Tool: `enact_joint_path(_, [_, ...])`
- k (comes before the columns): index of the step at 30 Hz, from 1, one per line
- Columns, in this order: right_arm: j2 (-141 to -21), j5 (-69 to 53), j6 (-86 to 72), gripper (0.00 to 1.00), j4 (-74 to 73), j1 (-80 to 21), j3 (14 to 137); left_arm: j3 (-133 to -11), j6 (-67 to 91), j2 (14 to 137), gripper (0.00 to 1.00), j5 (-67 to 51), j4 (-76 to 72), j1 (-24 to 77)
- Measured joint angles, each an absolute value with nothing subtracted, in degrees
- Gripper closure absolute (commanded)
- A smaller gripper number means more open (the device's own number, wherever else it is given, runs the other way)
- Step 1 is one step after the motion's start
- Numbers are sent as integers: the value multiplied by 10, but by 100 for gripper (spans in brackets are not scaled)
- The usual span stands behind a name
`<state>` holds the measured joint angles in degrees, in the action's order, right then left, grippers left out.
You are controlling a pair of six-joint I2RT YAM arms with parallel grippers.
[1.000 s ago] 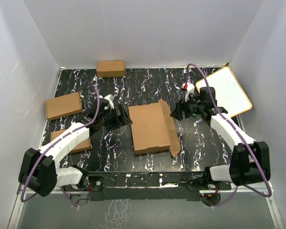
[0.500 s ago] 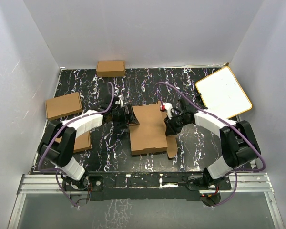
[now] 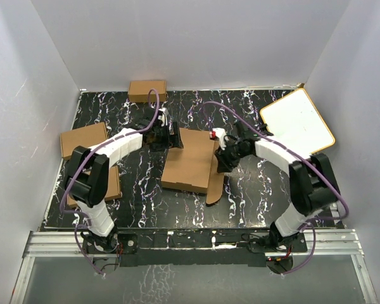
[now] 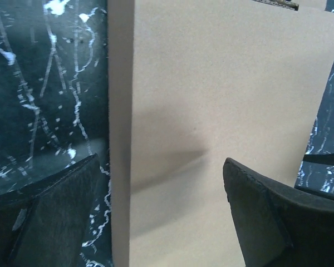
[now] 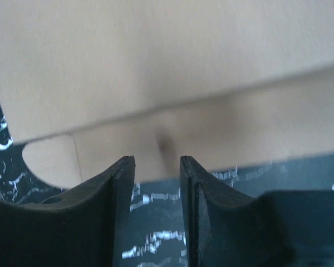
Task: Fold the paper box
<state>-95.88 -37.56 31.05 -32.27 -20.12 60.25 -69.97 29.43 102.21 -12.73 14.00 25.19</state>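
Brown corrugated paper box [image 3: 189,166] at mid-counter [image 3: 259,190], slightly askew, a flap along its right side. Left end effector [image 3: 171,136] at the far left corner, spread wide astride the box's edge: one finger [image 4: 61,211] over the black marbled surface, the other [image 4: 273,217] over cardboard, gripping nothing. Right end effector [image 3: 223,155] at the right flap, only narrowly parted, nothing visibly between.

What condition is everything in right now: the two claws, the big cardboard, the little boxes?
paper box: already a shallow box, top closed over, right flap bent along its crease.
left gripper: open wide, straddling the box's edge.
right gripper: jaws narrowly apart, nothing between them.
small boxes: closed.
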Motion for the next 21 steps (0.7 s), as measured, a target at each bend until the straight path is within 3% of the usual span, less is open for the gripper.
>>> enact_joint_path(5, [-823, -376, 367, 29, -326, -171, 524, -693, 249, 954, 9, -75, 171, 251])
enact_joint_path(8, [-736, -418, 442, 4, -325, -173, 472, -658, 229, 848, 12, -69, 158, 250])
enact_joint_path(9, [-707, -438, 479, 1, -323, -173, 448, -637, 230, 802, 14, -74, 147, 249])
enact_joint_path(11, [-660, -468, 544, 0, -315, -177, 395, -593, 245, 721, 28, -93, 112, 248])
enact_joint_path(15, [-639, -490, 634, 4, -315, -196, 324, -490, 326, 604, 44, -158, 21, 250])
enact_joint_path(17, [-654, -481, 650, 8, -298, -211, 316, -450, 369, 598, 51, -190, -21, 256])
enact_joint_path(21, [-666, -455, 650, 13, -242, -246, 297, -420, 421, 653, 55, -215, -56, 277])
